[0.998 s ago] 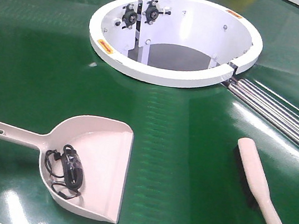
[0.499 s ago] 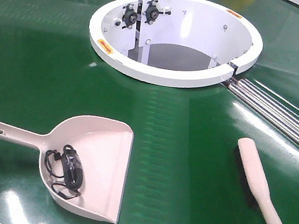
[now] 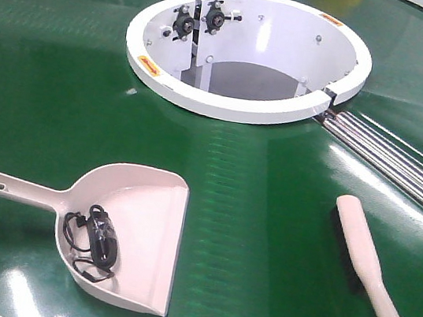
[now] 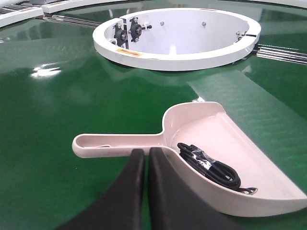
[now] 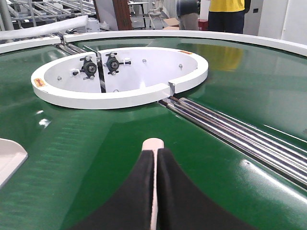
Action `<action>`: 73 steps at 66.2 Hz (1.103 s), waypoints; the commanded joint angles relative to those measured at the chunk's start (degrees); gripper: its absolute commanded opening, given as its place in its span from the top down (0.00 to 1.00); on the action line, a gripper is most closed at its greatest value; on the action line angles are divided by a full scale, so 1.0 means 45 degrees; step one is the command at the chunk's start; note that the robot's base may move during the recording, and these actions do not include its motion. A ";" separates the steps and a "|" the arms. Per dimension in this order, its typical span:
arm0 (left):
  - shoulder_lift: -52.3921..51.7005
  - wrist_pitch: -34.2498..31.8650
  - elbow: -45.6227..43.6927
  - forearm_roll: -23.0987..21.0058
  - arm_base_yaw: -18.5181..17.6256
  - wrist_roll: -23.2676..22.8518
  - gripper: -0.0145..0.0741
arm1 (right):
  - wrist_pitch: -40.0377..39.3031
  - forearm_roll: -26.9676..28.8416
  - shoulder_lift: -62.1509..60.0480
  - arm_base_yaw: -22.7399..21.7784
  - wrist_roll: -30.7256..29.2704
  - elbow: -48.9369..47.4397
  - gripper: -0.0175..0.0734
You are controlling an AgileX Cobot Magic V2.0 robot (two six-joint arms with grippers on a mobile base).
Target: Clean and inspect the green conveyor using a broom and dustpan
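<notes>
Both claws are seen closed with nothing between them: the left claw (image 4: pixel 145 152) is held with its dark fingers pressed together just at the near side of the dustpan (image 4: pixel 216 153) handle, and the right claw (image 5: pixel 155 152) is shut above the broom (image 5: pixel 153 143), whose rounded beige tip shows past the fingertips. On the green conveyor (image 3: pixel 251 212) the dustpan (image 3: pixel 125 229) is laid at the front left with a coiled black cable (image 3: pixel 92 240) in its scoop, and the broom (image 3: pixel 373 274) is laid well apart at the front right. The white ring-shaped opening (image 3: pixel 239 107) is seen beyond them, with steel rollers (image 3: pixel 402 163) running from its right side.
</notes>
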 commanded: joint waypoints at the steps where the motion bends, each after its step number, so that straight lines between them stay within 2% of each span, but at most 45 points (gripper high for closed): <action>1: 0.0174 -0.0861 -0.0300 0.0030 -0.0104 -0.0133 0.85 | -0.0898 0.0050 0.0274 -0.0035 -0.0020 -0.0318 0.82; 14: 0.0083 -0.1097 0.0160 0.0030 -0.0104 -0.0113 0.85 | -0.0898 0.0050 0.0274 -0.0035 -0.0020 -0.0318 0.82; 19: -0.0217 -0.1216 0.0686 -0.0097 0.0179 0.0122 0.85 | -0.0880 0.0050 0.0274 -0.0035 -0.0020 -0.0318 0.82; 27: -0.1125 -0.1373 0.1545 -0.1456 0.1410 0.0406 0.85 | -0.0880 0.0050 0.0274 -0.0035 -0.0020 -0.0318 0.82; 32: -0.1603 -0.1870 0.2247 -0.2160 0.2048 0.1096 0.85 | -0.0880 0.0050 0.0274 -0.0035 -0.0020 -0.0318 0.82; 40: -0.2422 -0.4334 0.3912 -0.3553 0.2205 0.2757 0.85 | -0.0880 0.0050 0.0274 -0.0035 -0.0020 -0.0318 0.82; 43: -0.2363 -0.4091 0.3791 -0.4030 0.2205 0.3002 0.85 | -0.0862 0.0050 0.0289 -0.0035 -0.0020 -0.0318 0.82; 64: -0.2371 -0.5483 0.3813 -0.3987 0.2160 0.2853 0.84 | -0.0862 0.0053 0.0274 -0.0035 -0.0020 -0.0318 0.82; 73: -0.2371 -0.5574 0.3813 -0.3826 0.2160 0.2889 0.84 | -0.0862 0.0053 0.0274 -0.0035 -0.0020 -0.0318 0.82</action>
